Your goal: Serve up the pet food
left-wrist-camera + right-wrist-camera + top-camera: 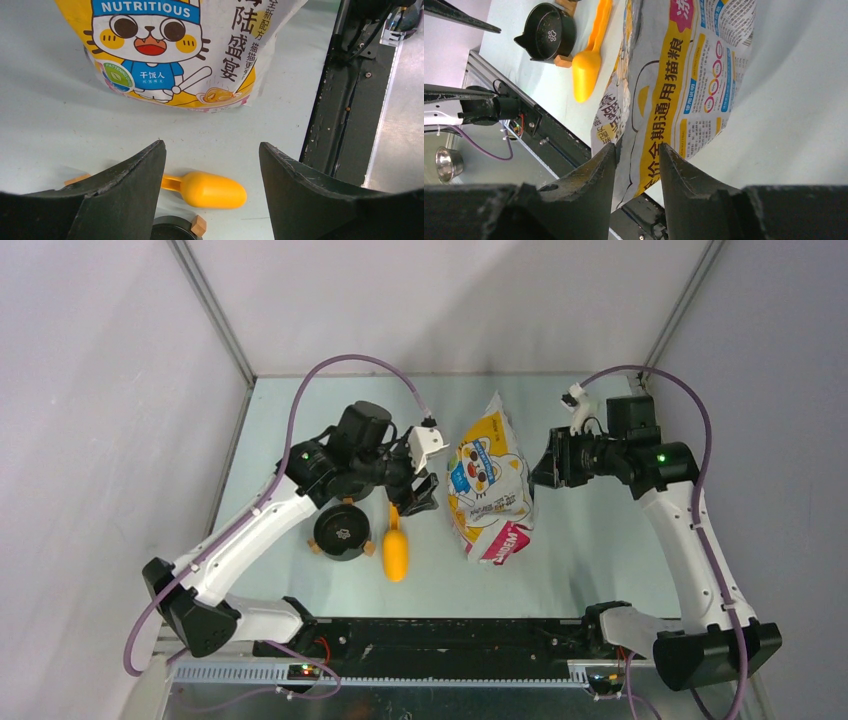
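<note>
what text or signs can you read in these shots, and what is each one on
"NUTRITIOUS": blue band, front of the bag
"干饭人": cat's shirt on the front
"陆盛宴": big black characters, front
"全期通用猫粮": yellow stripe, back of the bag
Paw-print sign: inside the black bowl
Smaller print on both sides: too small to read

A robotics laboratory test cell is shown. A pale bench (600,550) is closed in on three sides by plain grey-white walls (120,360), which are joined at the corners by metal strips (215,315). A left arm (250,525) and a right arm (685,530), both white and black, are bolted to a black rail (450,635) at the near edge, and purple cables (340,365) are looped over them. Household props are set out between the arms: a printed bag (490,485), an orange scoop (396,552) and a small black bowl (341,531).
</note>
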Tool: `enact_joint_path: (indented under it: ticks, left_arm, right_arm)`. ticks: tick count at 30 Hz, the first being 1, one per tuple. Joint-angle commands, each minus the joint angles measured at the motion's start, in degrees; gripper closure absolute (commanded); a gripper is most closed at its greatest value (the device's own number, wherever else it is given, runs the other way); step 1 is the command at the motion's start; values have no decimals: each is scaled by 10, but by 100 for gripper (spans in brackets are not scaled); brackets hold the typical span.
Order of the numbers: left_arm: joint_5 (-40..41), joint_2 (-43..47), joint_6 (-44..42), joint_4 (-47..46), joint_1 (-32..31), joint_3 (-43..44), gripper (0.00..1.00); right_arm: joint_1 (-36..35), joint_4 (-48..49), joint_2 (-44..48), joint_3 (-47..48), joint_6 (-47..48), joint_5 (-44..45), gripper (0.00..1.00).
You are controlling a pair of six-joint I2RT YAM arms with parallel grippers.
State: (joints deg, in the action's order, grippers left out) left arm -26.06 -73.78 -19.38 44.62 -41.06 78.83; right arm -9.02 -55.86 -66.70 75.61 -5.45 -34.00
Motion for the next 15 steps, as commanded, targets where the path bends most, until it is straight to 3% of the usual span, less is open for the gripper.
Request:
enact_joint_path:
  ticks: [1,15]
  left_arm:
    - [-20,-4,15,-19,2,29,25]
    - [-24,-16,23,-17,2,46,25]
  right_arm:
    - [3,-23,25,-17,19,-6,59]
    - [25,-23,51,-37,17,-39,58]
